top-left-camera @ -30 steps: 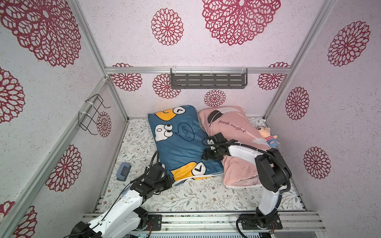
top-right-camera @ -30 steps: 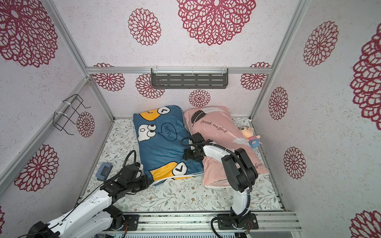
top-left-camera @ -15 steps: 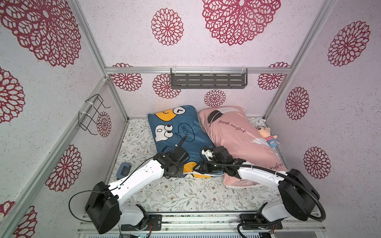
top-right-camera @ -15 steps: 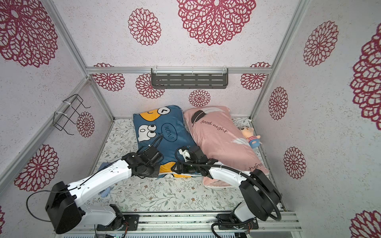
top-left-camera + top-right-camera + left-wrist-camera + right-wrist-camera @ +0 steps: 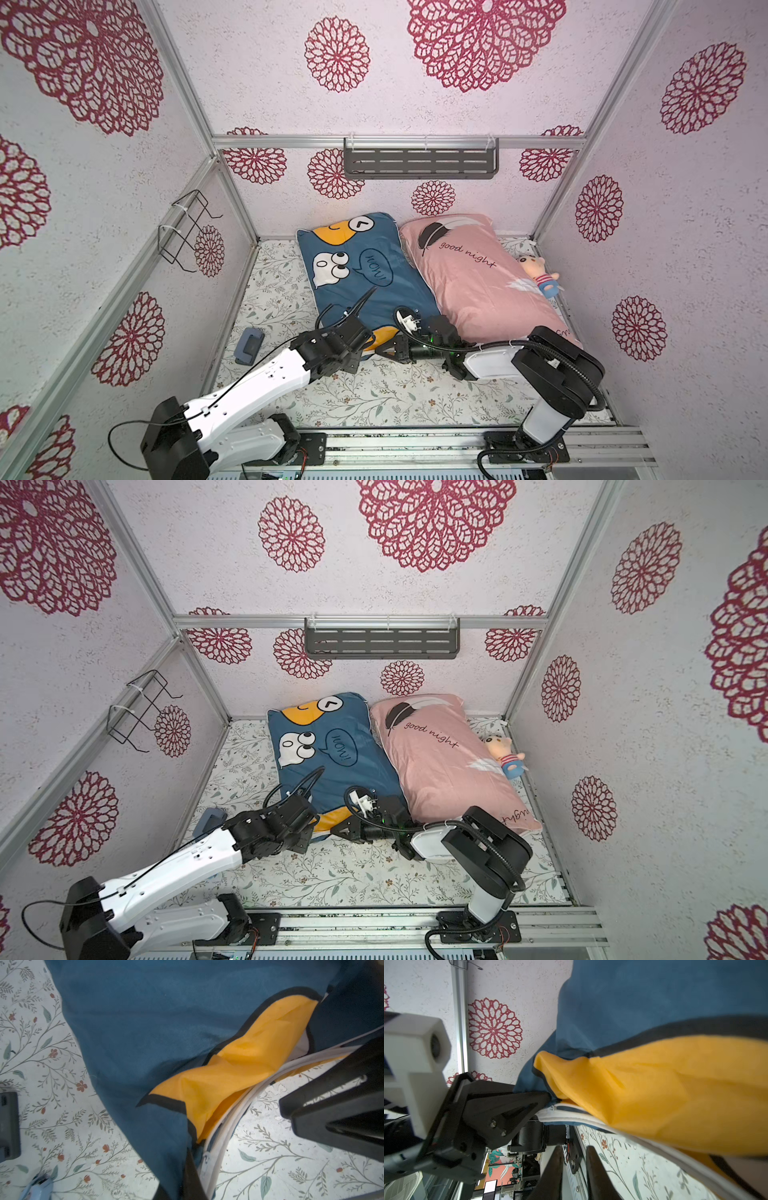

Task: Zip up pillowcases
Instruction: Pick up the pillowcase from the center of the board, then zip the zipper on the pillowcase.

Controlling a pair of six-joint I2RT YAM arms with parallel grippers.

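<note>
The blue pillowcase [image 5: 365, 286] and the pink pillowcase [image 5: 478, 282] lie side by side on the floral sheet, seen in both top views. My left gripper [image 5: 368, 347] is shut on the blue pillowcase's near corner [image 5: 166, 1147], the cloth pinched between its fingers [image 5: 542, 1101]. The white zipper tape [image 5: 239, 1109] runs along the near edge under bulging orange cloth, with a small white zipper pull [image 5: 554, 1108] beside the left fingertips. My right gripper [image 5: 574, 1167] hovers just off that edge with its fingers a narrow gap apart and nothing between them. It faces the left gripper [image 5: 313, 825].
A small plush doll [image 5: 540, 276] leans at the right wall beside the pink pillowcase. A blue-grey object [image 5: 248, 351] lies near the left wall. A grey shelf [image 5: 419, 164] hangs on the back wall and a wire rack [image 5: 187, 232] on the left wall.
My left arm lifted the blue pillowcase's near corner. My right gripper moved from between the pillowcases to the near edge, and its jaws narrowed.
</note>
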